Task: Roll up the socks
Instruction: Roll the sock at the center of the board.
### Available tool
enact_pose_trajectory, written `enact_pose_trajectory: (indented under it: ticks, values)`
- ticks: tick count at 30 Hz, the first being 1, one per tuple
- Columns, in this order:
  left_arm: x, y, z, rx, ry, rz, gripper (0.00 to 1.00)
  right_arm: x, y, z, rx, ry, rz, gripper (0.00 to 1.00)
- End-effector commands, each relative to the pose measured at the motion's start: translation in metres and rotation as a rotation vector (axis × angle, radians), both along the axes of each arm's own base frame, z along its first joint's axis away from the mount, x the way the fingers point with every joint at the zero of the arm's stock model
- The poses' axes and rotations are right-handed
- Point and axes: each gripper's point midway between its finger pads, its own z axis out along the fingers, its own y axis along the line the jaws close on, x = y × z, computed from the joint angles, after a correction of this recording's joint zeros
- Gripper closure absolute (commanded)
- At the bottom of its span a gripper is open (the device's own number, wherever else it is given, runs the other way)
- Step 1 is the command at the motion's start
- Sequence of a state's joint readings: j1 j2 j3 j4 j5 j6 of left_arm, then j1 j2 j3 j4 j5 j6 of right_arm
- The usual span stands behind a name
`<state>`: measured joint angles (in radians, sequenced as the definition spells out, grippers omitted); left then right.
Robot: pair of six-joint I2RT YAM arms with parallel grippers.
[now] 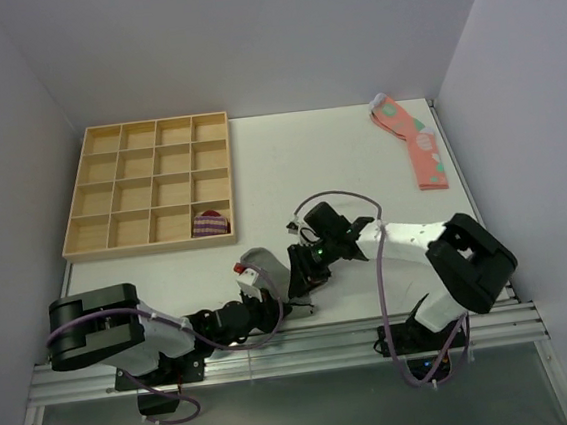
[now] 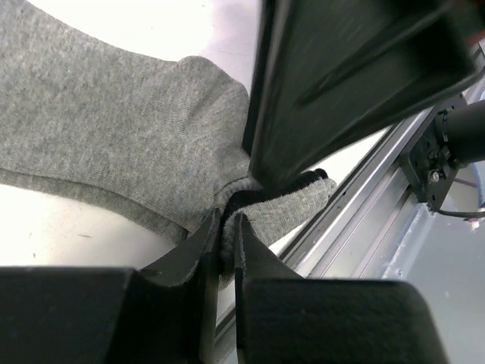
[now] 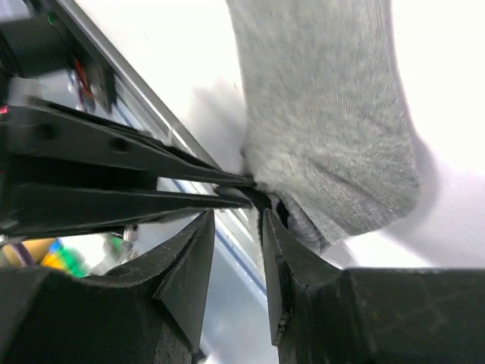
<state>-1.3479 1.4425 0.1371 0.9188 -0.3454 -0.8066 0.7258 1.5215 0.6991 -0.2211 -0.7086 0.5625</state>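
**Item:** grey knitted ankle sock (image 2: 114, 136) with dark stripes at the cuff. It lay flat and unrolled on the white table top (image 3: 174, 68). Its body stretched away from both grippers, and its cuff was bunched between their tips, close beside the aluminium edge rail (image 2: 356, 205).

**Left gripper** (image 2: 227, 224): jaws all but together, pinching the striped cuff fabric. The sock was held.

**Right gripper** (image 3: 237, 216): jaws at a narrow gap, with nothing seen clamped between them. Its tips were just beside the left gripper's tips at the same cuff corner. Whether one finger touched the fabric could not be told.

**Step in hand (judged):** starting the roll at the cuff end. Almost all of the task remained.

**Handling note (judged):**
- The roll called for a firm left pinch.
- The right jaws needed to take the cuff edge just beside that pinch, not on top of it.
- Both grippers would then turn the cuff over evenly toward the toe, away from the rail.
- Soft knit stretches and slips, so a shallow bite would likely lose the fold.

**Risks (judged):** the crowded fingertips could collide, and the cuff could drag onto the rail.
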Motion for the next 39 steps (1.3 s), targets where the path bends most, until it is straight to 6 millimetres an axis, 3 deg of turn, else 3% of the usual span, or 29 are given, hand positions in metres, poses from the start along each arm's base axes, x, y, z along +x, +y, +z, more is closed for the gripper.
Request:
enact_pose_trajectory:
  ticks: [1, 4, 5, 6, 13, 18, 22, 28, 29, 39]
  values:
    - [-0.014, 0.023, -0.042, 0.14, 0.102, -0.002, 1.0, 0.027, -0.003, 0.018, -0.004, -0.179, -0.08, 0.6]
    - [-0.016, 0.03, -0.05, 0.157, 0.142, 0.027, 1.0, 0.039, -0.009, 0.031, 0.02, -0.315, -0.134, 0.6]
    - [-0.016, 0.031, -0.051, 0.163, 0.153, 0.035, 1.0, 0.047, -0.008, 0.048, 0.074, -0.4, -0.163, 0.6]
    - [-0.017, 0.035, -0.054, 0.171, 0.175, 0.05, 1.0, 0.044, -0.015, 0.04, 0.067, -0.413, -0.185, 0.6]
    - [-0.021, 0.044, -0.063, 0.224, 0.254, 0.076, 1.0, 0.041, -0.031, 0.045, 0.216, -0.615, -0.303, 0.59]
    - [-0.018, 0.046, -0.057, 0.188, 0.3, 0.082, 1.0, 0.032, -0.041, 0.043, 0.303, -0.708, -0.362, 0.58]
    - [-0.017, 0.052, -0.056, 0.202, 0.344, 0.075, 1.0, 0.03, -0.046, 0.059, 0.394, -0.787, -0.418, 0.55]
    - [-0.009, 0.051, -0.05, 0.232, 0.391, 0.063, 1.0, 0.023, -0.038, 0.075, 0.487, -0.853, -0.403, 0.53]
    - [-0.009, 0.052, -0.05, 0.241, 0.406, 0.056, 1.0, 0.02, -0.04, 0.063, 0.468, -0.847, -0.395, 0.53]
    - [-0.004, 0.05, -0.052, 0.264, 0.499, 0.044, 1.0, 0.007, -0.033, 0.031, 0.403, -0.843, -0.337, 0.52]
